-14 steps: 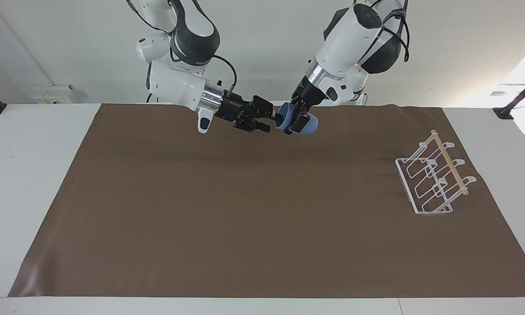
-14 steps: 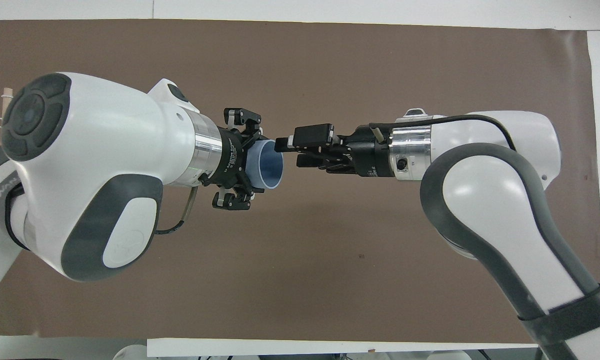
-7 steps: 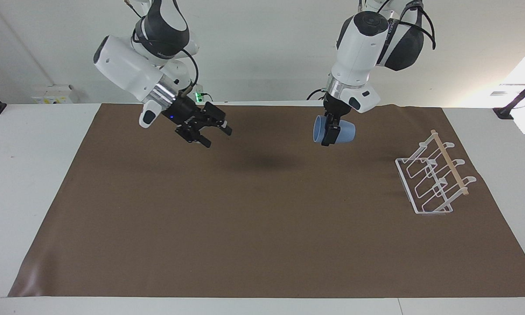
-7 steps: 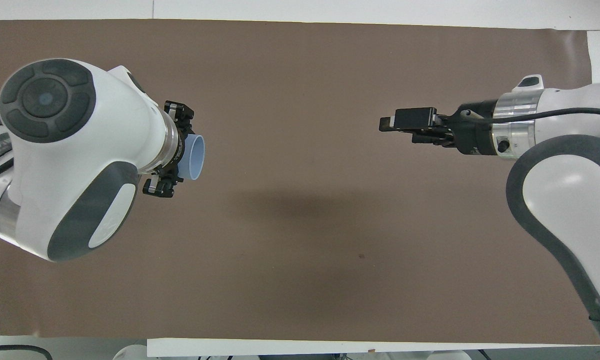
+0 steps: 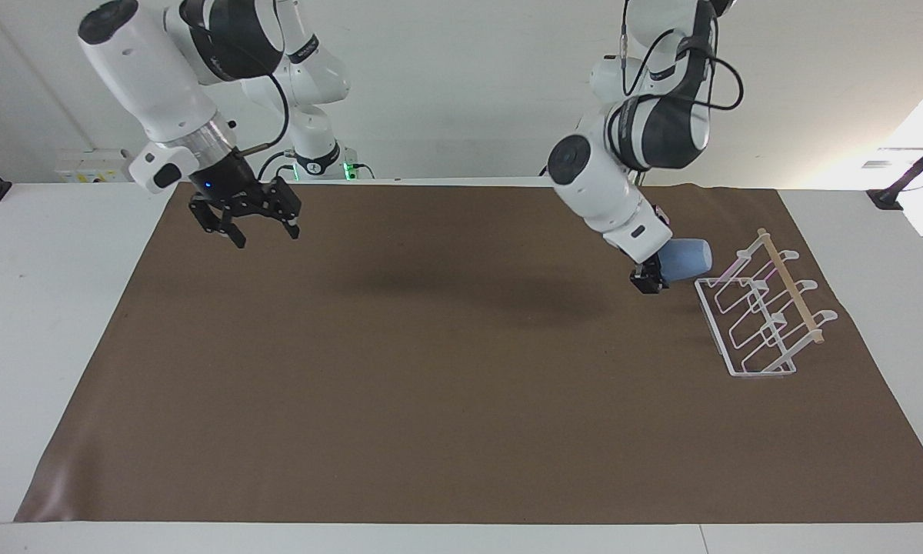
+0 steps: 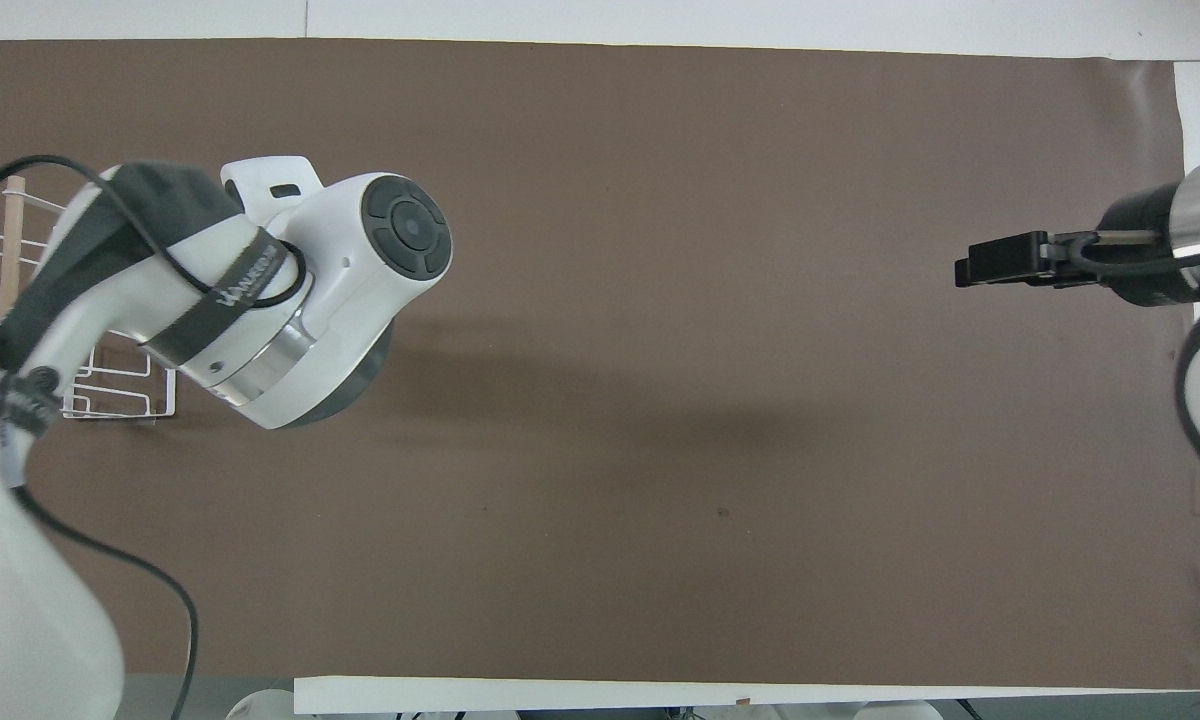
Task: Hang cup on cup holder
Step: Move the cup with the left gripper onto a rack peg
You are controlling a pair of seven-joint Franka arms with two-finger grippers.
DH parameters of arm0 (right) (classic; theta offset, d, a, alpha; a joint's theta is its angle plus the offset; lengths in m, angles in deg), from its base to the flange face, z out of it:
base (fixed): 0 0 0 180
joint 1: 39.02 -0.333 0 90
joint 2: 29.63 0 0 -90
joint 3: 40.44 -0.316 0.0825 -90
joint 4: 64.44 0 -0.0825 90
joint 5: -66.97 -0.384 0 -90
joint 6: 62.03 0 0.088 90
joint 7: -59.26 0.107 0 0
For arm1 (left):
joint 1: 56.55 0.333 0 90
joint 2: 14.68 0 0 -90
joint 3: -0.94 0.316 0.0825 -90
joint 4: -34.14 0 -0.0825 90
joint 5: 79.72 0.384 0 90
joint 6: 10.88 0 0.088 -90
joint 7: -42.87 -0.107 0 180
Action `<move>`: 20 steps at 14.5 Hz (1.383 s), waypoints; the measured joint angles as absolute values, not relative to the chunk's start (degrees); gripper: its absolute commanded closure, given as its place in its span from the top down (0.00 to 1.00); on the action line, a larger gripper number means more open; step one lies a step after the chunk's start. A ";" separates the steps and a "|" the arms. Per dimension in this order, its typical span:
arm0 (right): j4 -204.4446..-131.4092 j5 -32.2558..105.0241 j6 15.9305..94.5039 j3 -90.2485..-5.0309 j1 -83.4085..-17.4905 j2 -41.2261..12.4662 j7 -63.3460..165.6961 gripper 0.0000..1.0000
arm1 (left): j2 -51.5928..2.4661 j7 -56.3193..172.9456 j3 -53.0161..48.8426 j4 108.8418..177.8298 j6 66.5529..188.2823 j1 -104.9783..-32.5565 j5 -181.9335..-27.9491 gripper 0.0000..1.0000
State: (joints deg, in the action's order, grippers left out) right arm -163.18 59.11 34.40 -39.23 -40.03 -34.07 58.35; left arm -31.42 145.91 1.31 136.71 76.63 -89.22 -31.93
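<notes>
My left gripper (image 5: 656, 271) is shut on the light-blue cup (image 5: 686, 258) and holds it on its side in the air. The cup is just beside the end of the white wire cup holder (image 5: 761, 319) that lies nearest the robots, and stands apart from it. The holder stands on the brown mat at the left arm's end of the table. In the overhead view the left arm hides the cup and the gripper, and only part of the cup holder (image 6: 20, 255) shows. My right gripper (image 5: 265, 229) is open and empty, raised over the mat's corner at the right arm's end; it also shows in the overhead view (image 6: 972, 272).
A brown mat (image 5: 431, 385) covers most of the white table (image 5: 61, 308); it shows in the overhead view too (image 6: 660, 450). Nothing else lies on it besides the cup holder.
The left gripper carried the cup from the table's middle, where the two grippers met, to beside the cup holder and lowered it. The right gripper drew back, open, toward its own end.
</notes>
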 measured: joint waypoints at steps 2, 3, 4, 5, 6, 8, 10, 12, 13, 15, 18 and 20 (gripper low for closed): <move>-156.75 62.20 27.80 -39.19 -39.09 -32.87 58.35 0.99 | -37.44 150.00 1.69 136.03 74.87 -88.93 -23.20 0.00; -154.32 62.80 25.12 -39.20 -38.82 -32.66 58.35 0.99 | -39.08 151.23 2.23 135.54 74.13 -88.55 -19.91 0.00; -152.35 63.24 22.73 -39.19 -38.54 -32.69 58.35 0.99 | -39.78 151.67 3.00 135.00 73.58 -87.87 -16.85 0.00; -151.12 63.35 21.51 -39.18 -38.29 -32.86 58.38 0.99 | -39.71 151.67 3.51 134.59 73.39 -86.98 -14.50 0.00; -150.46 63.56 21.15 -39.18 -38.07 -33.18 58.40 0.99 | -39.52 151.66 3.87 134.11 73.32 -85.88 -12.22 0.00; -150.93 65.73 21.13 -39.22 -37.96 -33.69 58.40 0.99 | -39.31 151.73 4.09 133.45 73.32 -83.59 -8.34 0.00; -153.27 68.04 20.88 -39.28 -37.96 -34.26 57.69 0.99 | -39.31 152.03 4.12 133.35 73.37 -81.96 -5.99 0.00; -155.57 68.76 20.35 -39.26 -37.91 -34.80 56.43 0.99 | -39.33 153.02 4.10 133.48 73.61 -81.15 -5.55 0.00; -156.22 68.97 20.29 -39.34 -37.92 -35.02 56.14 0.99 | -39.36 153.29 4.10 133.76 73.63 -81.00 -5.54 0.00; -156.23 69.69 18.32 -39.53 -37.92 -34.99 55.91 0.99 | -39.36 155.11 4.10 135.17 73.66 -80.84 -5.54 0.00; -155.84 69.70 16.17 -39.33 -37.77 -34.77 55.67 0.99 | -39.38 157.54 4.10 137.20 73.95 -80.54 -5.35 0.00; -154.72 69.70 12.40 -39.30 -37.71 -33.66 55.36 0.99 | -39.45 158.84 4.07 138.42 74.15 -80.04 -4.39 0.00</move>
State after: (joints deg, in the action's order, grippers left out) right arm -154.72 69.70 12.40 -39.30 -37.71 -33.66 55.36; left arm -39.45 158.84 4.07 138.42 74.15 -80.04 -4.39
